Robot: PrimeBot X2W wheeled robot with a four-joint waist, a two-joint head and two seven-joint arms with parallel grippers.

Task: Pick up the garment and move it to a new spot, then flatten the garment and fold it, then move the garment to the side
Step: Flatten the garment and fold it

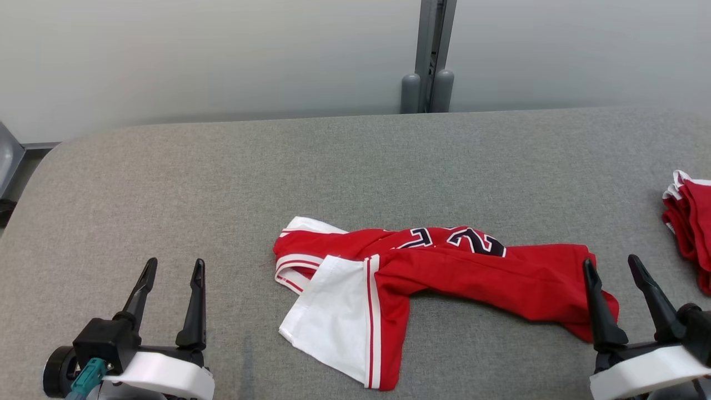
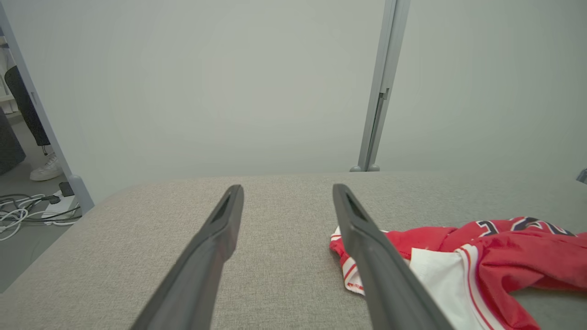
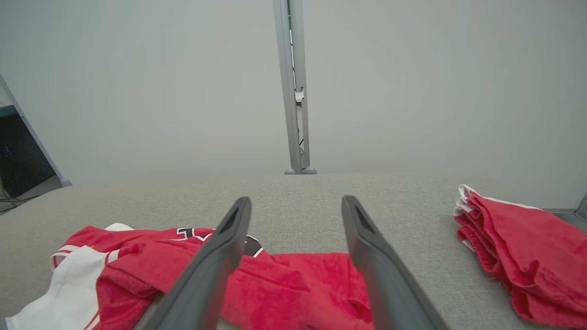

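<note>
Head view: a counter (image 1: 166, 183) covered in grey woven fabric, with a rounded far-left corner, fills most of the frame. Behind it stand pale grey wall panels (image 1: 222, 55), joined by a grey metal post (image 1: 430, 55). The garment (image 1: 444, 266), red with white trim and dark numerals, lies crumpled near the counter's front middle, with a white panel turned out at its left end. The left end effector (image 1: 175, 262) hangs released over bare fabric, well left of the garment. The right end effector (image 1: 610, 261) is also released and grips nothing; its inner finger overlaps the garment's right end. A folded red pile (image 1: 691, 222) sits at the right edge.

Left wrist view: the spread fingers point across the counter, with the garment to their right, partly behind one finger. Past the counter's left corner, white cables (image 2: 27, 213) and a white shoe (image 2: 46, 169) are on a grey floor (image 2: 27, 256).

Right wrist view: the fingers stand apart above the garment's red end. The folded pile lies well apart to the right. The post rises straight ahead against the plain wall.
</note>
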